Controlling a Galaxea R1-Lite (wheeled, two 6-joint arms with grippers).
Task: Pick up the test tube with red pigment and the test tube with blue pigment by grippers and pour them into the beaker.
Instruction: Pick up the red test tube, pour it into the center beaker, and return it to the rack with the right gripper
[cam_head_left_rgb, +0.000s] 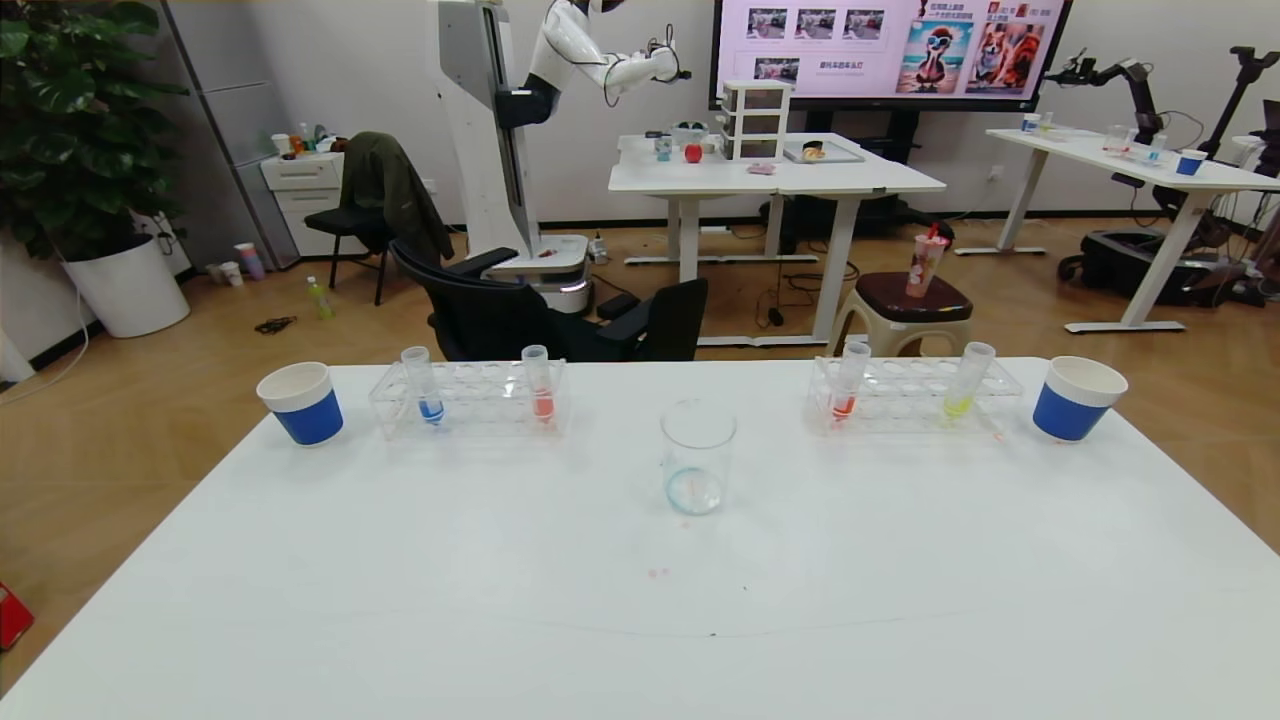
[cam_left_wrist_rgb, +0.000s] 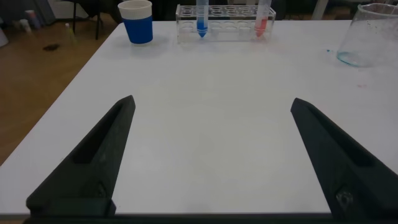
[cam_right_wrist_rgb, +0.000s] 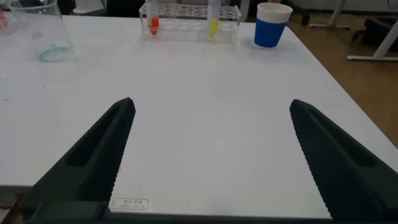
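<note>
Nothing of the pouring had begun, as far as I could judge. The beaker (cam_head_left_rgb: 697, 457) stood upright near the middle of the white table (cam_head_left_rgb: 640, 620), holding no liquid I could make out beyond a faint bluish ring at its base. The test tube with blue pigment (cam_head_left_rgb: 424, 386) sat in the left rack (cam_head_left_rgb: 470, 398) at its left end, with a test tube with red pigment (cam_head_left_rgb: 540, 384) toward that rack's right end. A second red tube (cam_head_left_rgb: 849, 382) and a yellow-green tube (cam_head_left_rgb: 967, 381) stood in the right rack (cam_head_left_rgb: 915, 394). A blue-banded paper cup (cam_head_left_rgb: 302, 402) stood outside the left rack, and a matching one outside the right rack. The left gripper (cam_left_wrist_rgb: 211, 162) hung low over the near table with its fingers spread wide and empty, and the right gripper (cam_right_wrist_rgb: 211, 162) likewise on its side. Both picks and both pours remained.
</note>
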